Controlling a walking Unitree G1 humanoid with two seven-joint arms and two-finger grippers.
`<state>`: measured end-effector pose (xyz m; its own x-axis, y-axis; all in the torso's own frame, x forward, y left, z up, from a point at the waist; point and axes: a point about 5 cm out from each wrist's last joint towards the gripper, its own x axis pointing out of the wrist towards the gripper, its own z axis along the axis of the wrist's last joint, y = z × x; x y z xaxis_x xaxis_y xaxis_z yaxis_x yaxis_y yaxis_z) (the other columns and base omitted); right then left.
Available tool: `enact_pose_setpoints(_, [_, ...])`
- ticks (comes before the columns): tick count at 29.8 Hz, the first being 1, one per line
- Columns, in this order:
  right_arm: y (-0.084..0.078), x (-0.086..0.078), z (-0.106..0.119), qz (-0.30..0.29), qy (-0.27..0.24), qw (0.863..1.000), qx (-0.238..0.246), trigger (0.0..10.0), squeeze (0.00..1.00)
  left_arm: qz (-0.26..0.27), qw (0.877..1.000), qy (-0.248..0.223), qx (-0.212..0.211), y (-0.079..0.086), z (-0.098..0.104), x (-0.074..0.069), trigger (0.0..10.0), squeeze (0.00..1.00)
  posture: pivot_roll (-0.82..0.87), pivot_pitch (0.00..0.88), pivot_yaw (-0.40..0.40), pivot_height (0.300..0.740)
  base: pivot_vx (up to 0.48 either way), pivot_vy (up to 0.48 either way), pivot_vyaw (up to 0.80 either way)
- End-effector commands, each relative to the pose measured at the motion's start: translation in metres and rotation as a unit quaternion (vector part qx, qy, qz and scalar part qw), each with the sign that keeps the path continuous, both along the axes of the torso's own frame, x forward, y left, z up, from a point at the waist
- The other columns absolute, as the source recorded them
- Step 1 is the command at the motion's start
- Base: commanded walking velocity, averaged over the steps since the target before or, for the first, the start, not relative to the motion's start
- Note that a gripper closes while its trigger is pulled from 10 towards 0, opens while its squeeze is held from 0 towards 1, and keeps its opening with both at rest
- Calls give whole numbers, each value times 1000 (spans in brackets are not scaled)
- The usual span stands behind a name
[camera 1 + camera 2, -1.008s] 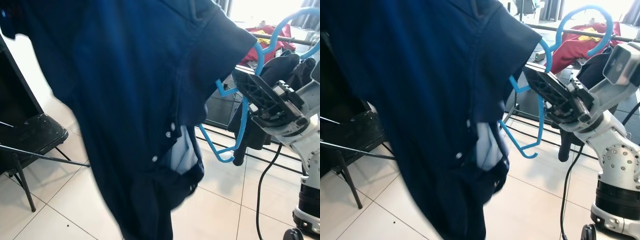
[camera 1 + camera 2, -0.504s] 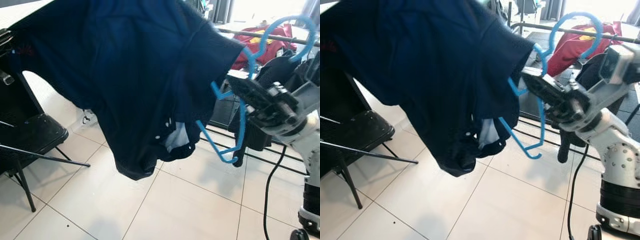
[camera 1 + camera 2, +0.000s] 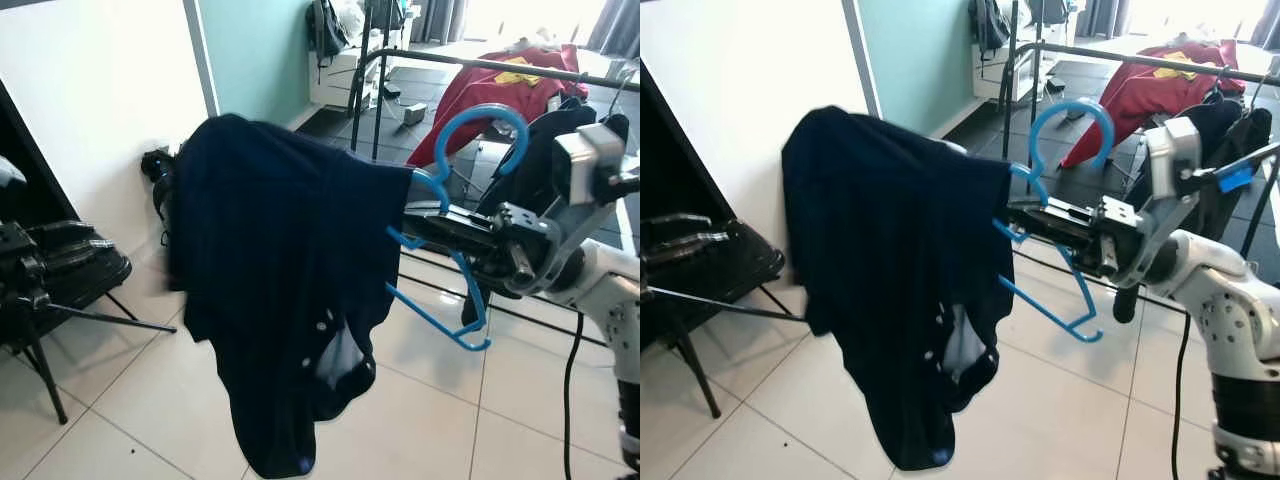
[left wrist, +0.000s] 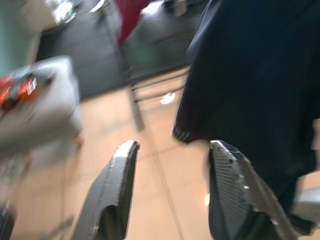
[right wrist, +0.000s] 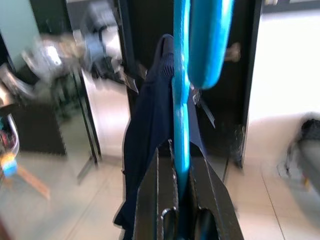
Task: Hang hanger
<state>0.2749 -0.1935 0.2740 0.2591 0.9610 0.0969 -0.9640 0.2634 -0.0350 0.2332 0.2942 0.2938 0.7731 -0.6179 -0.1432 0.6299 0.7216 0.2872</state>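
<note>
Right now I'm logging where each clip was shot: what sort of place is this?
Probably a laundry or drying corner of a home: a tiled floor, a metal clothes rail with a red garment behind it, and a black folding chair by the wall.

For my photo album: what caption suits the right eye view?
Right gripper holds a blue hanger with a dark blue shirt before the clothes rail.

Black folding chair (image 3: 70, 275) at far left on pale tile floor (image 3: 420, 400), against white wall (image 3: 100, 90). Teal wall section (image 3: 260, 55) beyond. Red garment w/ yellow print (image 3: 500, 85) lying behind black drying rack (image 3: 1025, 75). Dark clothes (image 3: 545, 130) hang from rack at right. Black bag (image 3: 322, 25) in bkgd by teal wall. Black cable (image 3: 568, 390) trails over floor, right side.
</note>
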Motion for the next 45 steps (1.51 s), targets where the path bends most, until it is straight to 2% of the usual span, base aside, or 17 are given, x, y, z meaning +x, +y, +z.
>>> enact_pose_setpoints(1, [3,-1,-5,11,-9,999,-29,10000,0,-47,998,-27,17,-10,27,-13,10000,1000,-32,36,21,740,0,0,0])
enact_pose_setpoints(2, [3,-1,-5,11,-9,999,-29,10000,0,-47,998,-27,17,-10,27,-13,10000,1000,-32,36,21,740,0,0,0])
enact_pose_setpoints(4, [6,2,-12,16,-5,998,-59,10000,0,-69,994,-82,25,-18,56,-20,10000,1000,-27,34,18,740,0,0,0])
enact_pose_setpoints(5, [6,2,-12,16,-5,998,-59,10000,0,-69,994,-82,25,-18,56,-20,10000,1000,-27,34,18,740,0,0,0])
enact_pose_setpoints(7, [8,4,-17,19,-2,997,-78,10000,0,-76,989,-127,26,-24,75,-21,10000,1000,-22,33,16,740,0,0,0])
enact_pose_setpoints(9, [9,5,-19,20,-1,996,-84,10000,0,-80,986,-142,23,-27,80,-22,10000,1000,-22,33,16,740,0,0,0])
enact_pose_setpoints(10, [11,7,-20,21,-2,996,-89,10000,0,-113,983,-144,30,-39,81,-22,10000,1000,-19,30,16,740,0,0,0])
enact_pose_setpoints(14, [15,9,-21,24,-4,995,-93,10000,0,-157,978,-133,40,-56,78,-22,10000,1000,-20,28,17,740,0,0,0])
enact_pose_setpoints(15, [18,10,-22,31,-7,995,-99,10000,0,-177,976,-113,49,-64,70,-19,10000,557,-20,26,20,740,0,0,0])
enact_pose_setpoints(16, [22,10,-23,39,-9,994,-104,10000,0,-189,976,-90,62,-70,59,-14,10000,0,-19,24,23,740,0,0,0])
enact_pose_setpoints(17, [22,10,-23,39,-9,994,-104,10000,0,-189,976,-90,62,-70,59,-14,10000,0,-19,24,23,740,0,0,0])
enact_pose_setpoints(20, [33,9,-25,58,-23,991,-121,10000,0,-215,973,-33,79,-84,30,-2,10000,0,-22,21,33,740,0,0,0])
enact_pose_setpoints(23, [35,8,-25,62,-27,990,-122,10000,0,-218,972,-25,79,-87,26,1,10000,0,-22,21,33,740,0,0,0])
enact_pose_setpoints(24, [42,6,-22,78,-38,989,-118,10000,0,-207,975,-13,84,-91,17,10,10000,0,-20,17,36,740,0,0,0])
enact_pose_setpoints(26, [46,5,-20,85,-44,989,-116,10000,0,-203,976,-10,83,-94,14,14,10000,0,-19,16,39,740,0,0,0])
enact_pose_setpoints(32, [50,3,-17,94,-56,987,-115,10000,0,-204,976,0,76,-101,11,19,10000,0,-18,16,41,740,0,0,0])
enact_pose_setpoints(45, [64,-4,-15,125,-74,983,-110,10000,0,-217,966,56,130,-109,-14,21,10000,0,-14,13,42,740,0,0,0])
